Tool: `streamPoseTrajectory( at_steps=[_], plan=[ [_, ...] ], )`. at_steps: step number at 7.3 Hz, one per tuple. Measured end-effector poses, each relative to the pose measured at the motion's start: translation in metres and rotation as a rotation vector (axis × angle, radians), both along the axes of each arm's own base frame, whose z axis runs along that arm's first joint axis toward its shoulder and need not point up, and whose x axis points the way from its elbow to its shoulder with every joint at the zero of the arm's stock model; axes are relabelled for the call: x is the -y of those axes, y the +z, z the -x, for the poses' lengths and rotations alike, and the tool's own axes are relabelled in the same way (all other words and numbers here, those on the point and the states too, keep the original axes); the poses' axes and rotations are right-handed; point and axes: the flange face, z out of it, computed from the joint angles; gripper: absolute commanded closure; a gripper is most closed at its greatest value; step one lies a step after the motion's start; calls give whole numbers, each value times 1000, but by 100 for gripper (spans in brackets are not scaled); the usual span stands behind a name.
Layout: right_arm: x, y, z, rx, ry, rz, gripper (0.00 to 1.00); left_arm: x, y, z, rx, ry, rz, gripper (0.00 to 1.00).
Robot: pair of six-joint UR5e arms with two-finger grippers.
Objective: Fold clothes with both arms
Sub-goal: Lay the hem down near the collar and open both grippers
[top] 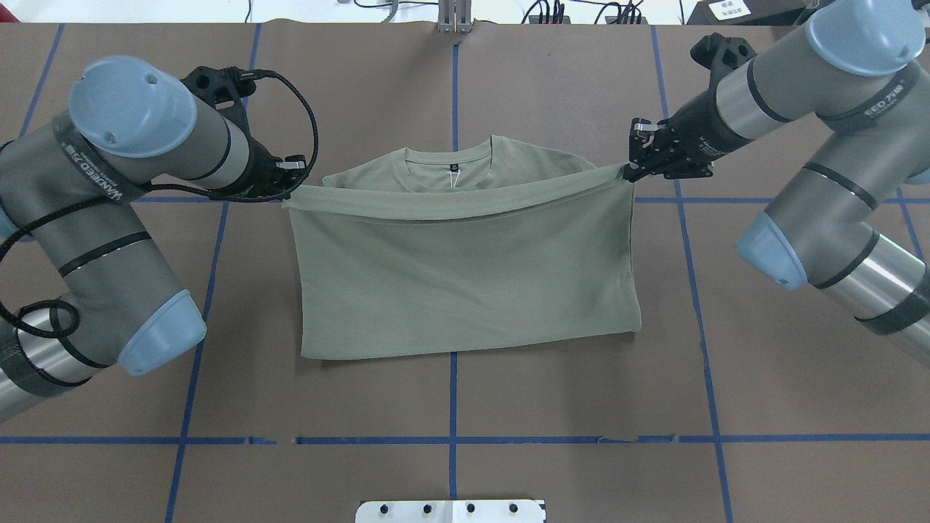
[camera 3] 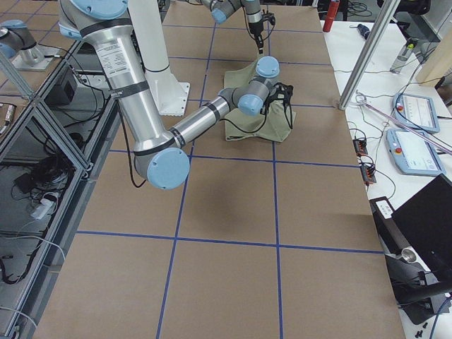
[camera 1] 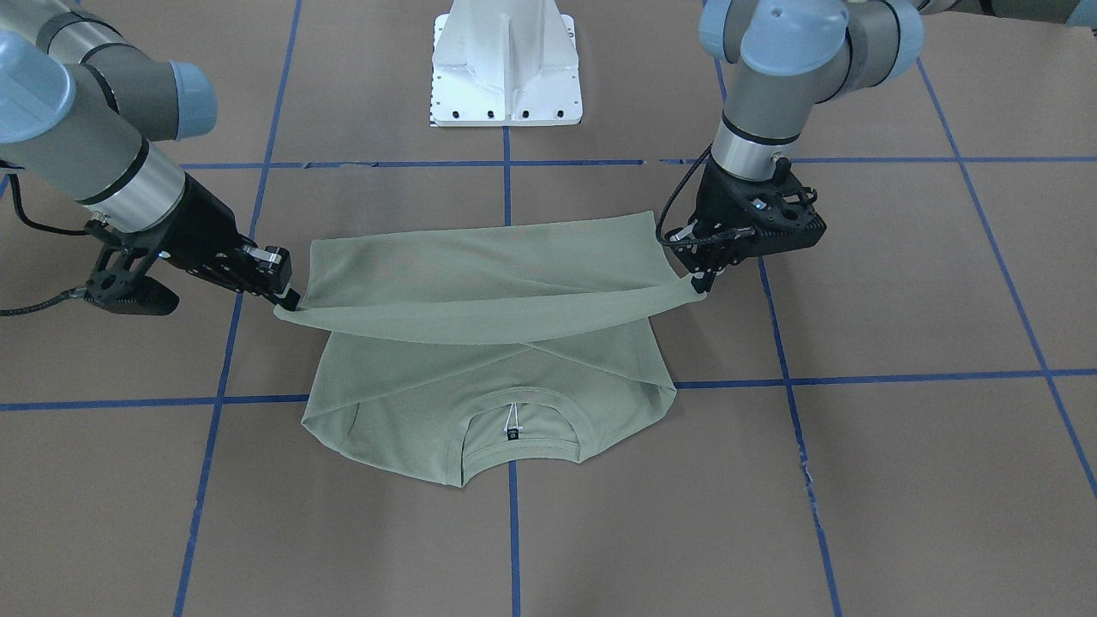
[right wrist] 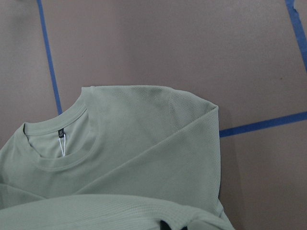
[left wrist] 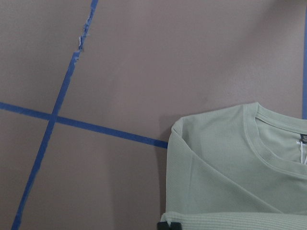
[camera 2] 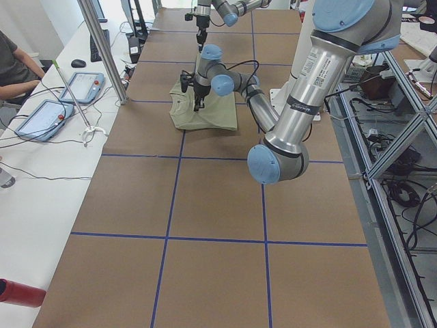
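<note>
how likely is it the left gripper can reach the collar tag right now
Probably not. The left gripper is shut on a lifted corner of the shirt, stretched taut to the right gripper. The tag lies uncovered beyond that raised edge, so nothing blocks it, but the gripper must let go first.

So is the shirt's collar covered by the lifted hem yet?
No, the collar of the shirt lies uncovered beyond the raised hem, with its dark tag in plain view.

The crew-neck knit shirt (top: 465,276) is plain pale sage-green; my brown desk (top: 581,378) has a grid of blue tape lines (top: 452,399).
</note>
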Motion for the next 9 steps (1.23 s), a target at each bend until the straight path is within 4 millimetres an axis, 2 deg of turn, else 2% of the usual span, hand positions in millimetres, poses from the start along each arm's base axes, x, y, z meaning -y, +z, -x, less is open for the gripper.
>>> streamPoseTrajectory(
  at_steps=[3,5,7,9],
  plan=[
    [37,28,24,-77,16,5,100,19,25,-16,-10,-7,-9,100],
    [52,40,35,-114,30,12,100,30,40,-23,-20,-17,-13,100],
    [67,33,47,-128,43,8,100,36,46,-28,-26,-24,-11,100],
    [75,26,62,-137,41,4,100,53,43,-44,-23,-64,22,100]
  ],
)
